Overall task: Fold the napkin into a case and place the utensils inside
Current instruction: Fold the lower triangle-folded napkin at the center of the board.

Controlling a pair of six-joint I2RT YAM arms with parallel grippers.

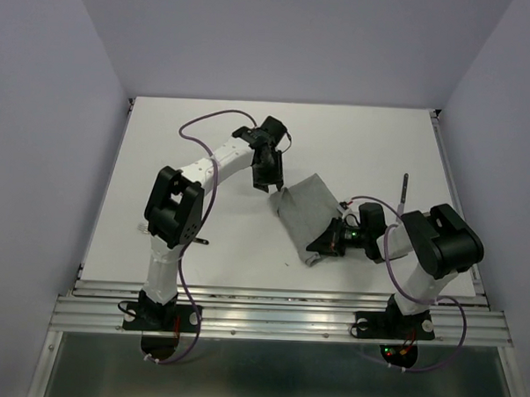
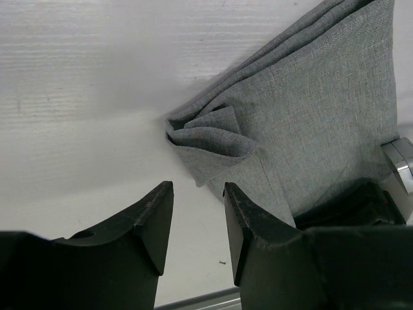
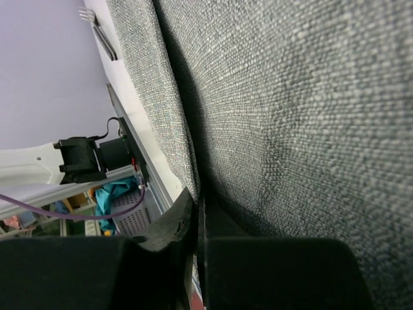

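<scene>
The grey napkin (image 1: 304,213) lies folded into a thick slanted oblong at the table's middle right. My left gripper (image 1: 268,179) is open just off its far left corner, not touching the cloth. In the left wrist view that layered corner (image 2: 213,139) sits just ahead of the gripper (image 2: 199,194). My right gripper (image 1: 323,245) is shut on the napkin's near right edge. In the right wrist view the cloth (image 3: 290,116) fills the right of the frame and runs between the closed gripper (image 3: 197,205). A dark-handled utensil (image 1: 403,192) lies right of the napkin. A fork (image 3: 98,27) shows in the right wrist view.
A small dark piece (image 1: 198,241) lies by the left arm's elbow. The table's metal rail (image 1: 278,298) runs along the near edge. Purple walls close in the back and both sides. A bin with teal cloth (image 3: 113,197) shows beyond the table edge.
</scene>
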